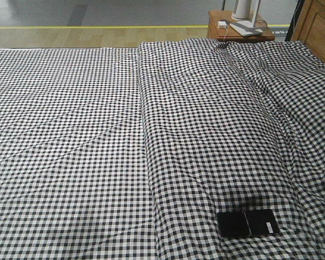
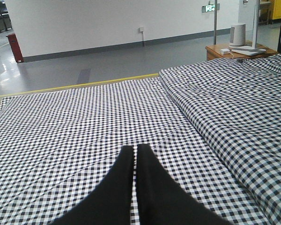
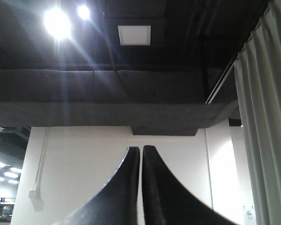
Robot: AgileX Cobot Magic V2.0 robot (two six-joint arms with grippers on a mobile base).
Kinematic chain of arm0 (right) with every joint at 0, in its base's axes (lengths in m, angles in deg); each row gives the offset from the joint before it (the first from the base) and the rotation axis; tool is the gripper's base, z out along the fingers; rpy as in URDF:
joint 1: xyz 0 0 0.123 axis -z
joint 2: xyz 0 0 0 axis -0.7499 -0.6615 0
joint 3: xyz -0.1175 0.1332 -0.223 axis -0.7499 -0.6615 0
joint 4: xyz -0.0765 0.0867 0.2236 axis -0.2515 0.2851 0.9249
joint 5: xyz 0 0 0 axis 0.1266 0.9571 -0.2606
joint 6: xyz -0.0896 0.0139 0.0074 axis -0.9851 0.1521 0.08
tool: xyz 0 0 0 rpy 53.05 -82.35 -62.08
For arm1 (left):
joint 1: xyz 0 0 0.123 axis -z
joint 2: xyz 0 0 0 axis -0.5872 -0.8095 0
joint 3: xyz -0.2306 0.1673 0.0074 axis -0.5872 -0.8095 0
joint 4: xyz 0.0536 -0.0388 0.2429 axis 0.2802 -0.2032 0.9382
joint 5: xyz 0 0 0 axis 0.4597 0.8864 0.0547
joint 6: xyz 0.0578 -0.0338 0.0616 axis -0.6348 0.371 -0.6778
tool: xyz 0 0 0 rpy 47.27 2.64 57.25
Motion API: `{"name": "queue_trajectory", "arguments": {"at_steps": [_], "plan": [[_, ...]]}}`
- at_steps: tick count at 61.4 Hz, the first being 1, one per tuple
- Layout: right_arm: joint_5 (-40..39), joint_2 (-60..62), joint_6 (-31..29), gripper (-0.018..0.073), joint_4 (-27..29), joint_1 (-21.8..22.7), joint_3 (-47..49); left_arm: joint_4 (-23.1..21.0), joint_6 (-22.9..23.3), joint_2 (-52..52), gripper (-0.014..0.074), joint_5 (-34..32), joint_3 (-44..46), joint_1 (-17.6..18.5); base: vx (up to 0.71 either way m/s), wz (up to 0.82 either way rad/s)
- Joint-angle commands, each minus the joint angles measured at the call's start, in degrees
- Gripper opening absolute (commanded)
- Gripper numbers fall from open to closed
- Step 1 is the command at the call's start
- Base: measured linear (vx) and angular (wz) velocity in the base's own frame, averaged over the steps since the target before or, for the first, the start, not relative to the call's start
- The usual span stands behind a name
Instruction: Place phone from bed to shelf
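Gleaming phone (image 1: pixel 247 223): slim black slab, near right on my creased gingham bed (image 1: pixel 70 135).
Left gripper (image 2: pixel 135 149): closed, empty.
Right gripper (image 3: pixel 141 151): closed, empty.

Phone (image 1: pixel 247 223): lying flat on the bed (image 1: pixel 70 141), near its front edge, toward the right corner. Side table (image 1: pixel 214 33): being kept behind the bed's far edge, rightward.
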Motion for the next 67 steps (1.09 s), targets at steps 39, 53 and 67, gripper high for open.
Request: {"name": "queue_trajectory", "arguments": {"at_steps": [39, 53, 67], "plan": [[26.3, -31.1, -0.8, 0.0276, 0.2, 0.0, 25.7, -0.5, 0.3, 0.3, 0.0001, -4.1, 1.3, -0.1, 0.00, 0.00], [32.5, -33.2, -0.8, 0.0635, 0.2, 0.0, 25.7, -0.5, 0.3, 0.3, 0.0001, -4.1, 1.3, -0.1, 0.00, 0.00], [36.4, -33.3, -1.0, 0.0721, 0.1, 0.0, 25.7, -0.5, 0.3, 0.3, 0.0001, -4.1, 1.3, -0.1, 0.00, 0.00]]}}
